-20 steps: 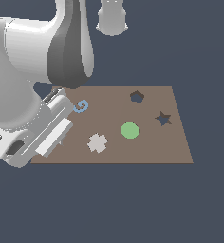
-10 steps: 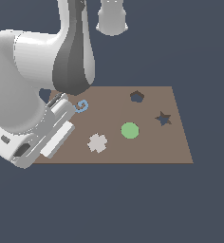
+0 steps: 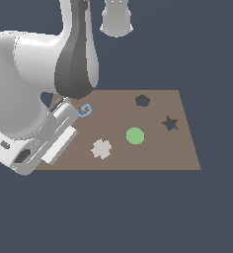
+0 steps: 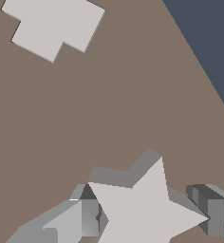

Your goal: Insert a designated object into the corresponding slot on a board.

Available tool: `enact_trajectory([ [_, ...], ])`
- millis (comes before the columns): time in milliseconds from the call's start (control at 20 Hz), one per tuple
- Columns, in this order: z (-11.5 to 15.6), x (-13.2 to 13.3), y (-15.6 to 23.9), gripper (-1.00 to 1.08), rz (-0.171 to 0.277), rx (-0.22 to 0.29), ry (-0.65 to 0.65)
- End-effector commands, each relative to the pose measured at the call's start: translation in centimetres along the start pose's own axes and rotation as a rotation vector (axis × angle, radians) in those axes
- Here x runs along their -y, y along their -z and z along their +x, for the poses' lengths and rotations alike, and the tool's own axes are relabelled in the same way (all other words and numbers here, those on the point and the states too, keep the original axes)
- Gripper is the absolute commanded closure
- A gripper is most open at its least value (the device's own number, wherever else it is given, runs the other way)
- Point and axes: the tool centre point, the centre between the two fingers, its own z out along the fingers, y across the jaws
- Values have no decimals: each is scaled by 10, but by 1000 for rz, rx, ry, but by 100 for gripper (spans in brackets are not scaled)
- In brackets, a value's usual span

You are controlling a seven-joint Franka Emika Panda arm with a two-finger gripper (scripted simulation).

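- The brown board [image 3: 177,153] lies flat in the exterior view, with the big white arm [image 3: 34,99] bent low over the end at the exterior view's left.
- The star block [image 4: 144,211] shows only in the wrist view, lying flat on the board [image 4: 109,104] between the two fingers [image 4: 80,220].
- One finger sits right against one edge of the star, touching or almost touching it. The other finger [image 4: 213,216] stands just off the star's far point, and I cannot tell whether it touches.
- So the fingers are spread about as wide as the star, on either side of it; a firm grip cannot be confirmed from these pictures.
- In the exterior view the arm's wrist hides both the star and the fingers.
- The star-shaped slot [image 3: 170,123] is a dark cutout near the board's edge at the exterior view's right, well apart from the arm's end of the board.
- A second dark hole [image 3: 142,100], rounded and roughly pentagon-shaped, lies near the far edge of the board, near the star slot.
- A green disc [image 3: 135,136] rests on the board between the star slot and a pale flower-shaped piece [image 3: 101,148].
- That pale piece lies near the arm's wrist; a pale lobed shape [image 4: 52,26] seen in the wrist view is probably the same one.
- A small blue spiral [image 3: 85,109] sits on the board just beside the arm's dark elbow cover.
- A pale grey object [image 3: 117,20] stands beyond the board at the back, on the dark tabletop [image 3: 217,59].
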Motion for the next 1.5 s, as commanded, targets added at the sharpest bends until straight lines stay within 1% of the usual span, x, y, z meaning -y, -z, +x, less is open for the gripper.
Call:
enact_trajectory([
  [0, 0, 0, 3, 108, 0, 0, 0],
  [250, 4, 0, 2, 108, 0, 0, 12],
  [500, 26, 2, 3, 108, 0, 0, 86],
  [650, 48, 6, 3, 108, 0, 0, 162],
  [950, 106, 23, 4, 108, 0, 0, 362],
  [1200, 150, 47, 5, 108, -1, 0, 530],
  [1450, 190, 78, 6, 108, -1, 0, 699],
])
